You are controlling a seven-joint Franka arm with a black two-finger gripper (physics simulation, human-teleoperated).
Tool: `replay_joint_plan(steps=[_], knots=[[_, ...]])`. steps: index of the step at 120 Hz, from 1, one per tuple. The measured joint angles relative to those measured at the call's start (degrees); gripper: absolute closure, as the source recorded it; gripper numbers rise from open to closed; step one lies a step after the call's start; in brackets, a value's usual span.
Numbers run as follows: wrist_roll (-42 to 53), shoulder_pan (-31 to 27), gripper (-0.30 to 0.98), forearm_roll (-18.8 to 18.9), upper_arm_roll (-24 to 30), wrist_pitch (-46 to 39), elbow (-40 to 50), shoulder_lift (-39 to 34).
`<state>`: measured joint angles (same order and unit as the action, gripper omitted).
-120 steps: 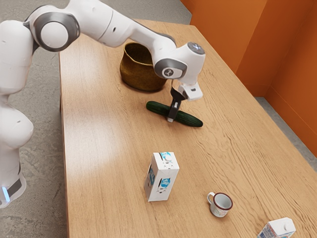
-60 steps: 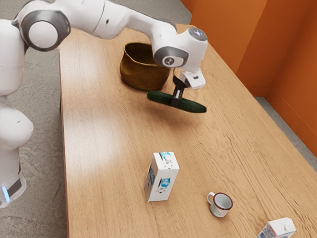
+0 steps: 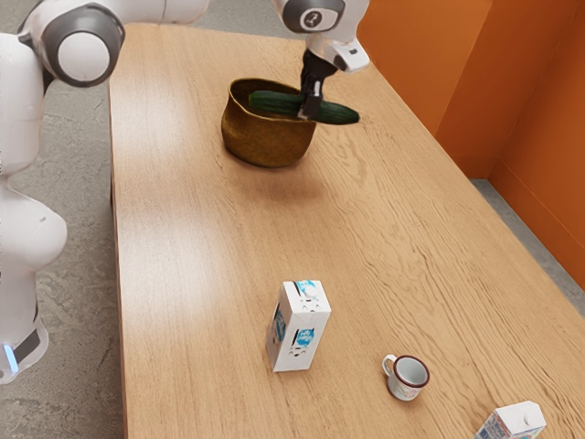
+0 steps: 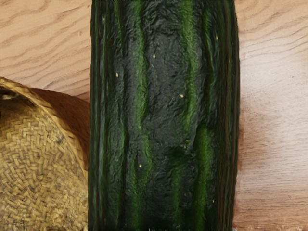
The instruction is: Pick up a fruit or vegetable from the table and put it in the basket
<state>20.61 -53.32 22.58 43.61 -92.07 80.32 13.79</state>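
White rounded arm links [image 3: 23,137], grey joint ring [image 3: 114,41], circular marking [image 3: 313,18], black end effector [image 3: 310,113], blue light strip [image 3: 11,358]

In the exterior view's upper middle, I see a long, dark-green striped cucumber [image 3: 336,113] aloft, nearly level, one end above the mouth of an upright, round, brown-gold woven basket [image 3: 265,142], the other jutting past its right rim.

I see bright light, pale glare on tabletop [image 3: 178,261] toward exterior view's left, soft shadow beside basket [image 3: 263,140].
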Motion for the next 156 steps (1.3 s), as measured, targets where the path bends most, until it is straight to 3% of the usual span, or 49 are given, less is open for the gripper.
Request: replay_joint_plan(steps=[47, 73, 91, 113, 128, 135, 141, 149, 156], knots=[[1.1, -4.6, 0.47, 8.1, 2.5, 4.6, -13.8, 11.6], [1.8, -4.6, 0.47, 9.7, 2.3, 4.9, -16.6, 14.2], [2.6, -4.6, 0.18, 9.4, 2.5, 4.8, -16.7, 14.8], [3.4, -4.0, 0.05, 8.6, 2.7, 4.8, -16.4, 14.1], [3.0, 3.2, 0.02, 7.5, 2.2, 5.0, -14.5, 10.4], [2.3, 10.3, 0.01, 7.3, -0.7, 5.0, -12.9, 9.7], [1.4, 18.6, 0.01, 5.6, -6.5, 5.1, -11.2, 8.4], [-0.5, 30.9, 0.00, 0.5, -18.3, 5.1, -6.8, 3.6], [-2.2, 36.3, 0.00, -3.1, -23.0, 5.1, -4.2, 1.0]])
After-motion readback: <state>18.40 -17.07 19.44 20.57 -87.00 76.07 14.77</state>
